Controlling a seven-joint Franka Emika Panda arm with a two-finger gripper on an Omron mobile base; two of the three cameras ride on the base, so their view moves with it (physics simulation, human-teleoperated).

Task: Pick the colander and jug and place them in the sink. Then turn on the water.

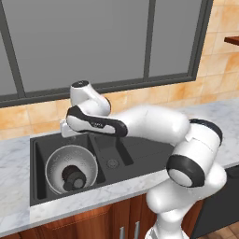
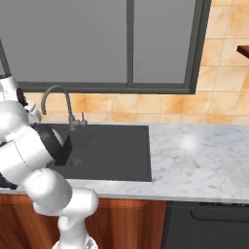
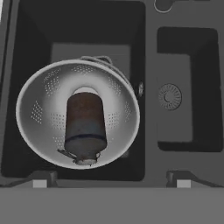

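The silver perforated colander (image 1: 71, 170) sits in the left basin of the black sink (image 1: 140, 149). The dark jug (image 1: 73, 177) lies on its side inside it. From the hand view, the colander (image 3: 39, 109) is straight below, and the jug (image 3: 85, 124) has its lid end toward the bottom of that view. My gripper (image 3: 111, 181) hangs open above the basin with nothing between its fingertips (image 3: 39, 183). In the left base view the gripper (image 1: 64, 128) is over the sink's back left. The grey gooseneck faucet (image 2: 58, 97) stands behind the sink (image 2: 116, 146). Water is out of view.
A smaller right basin holds a round drain (image 3: 169, 96). Marble counter (image 2: 194, 155) stretches to the right of the sink, with a tiled wall and a window behind. My own arm (image 2: 29, 155) covers the left basin in the right base view.
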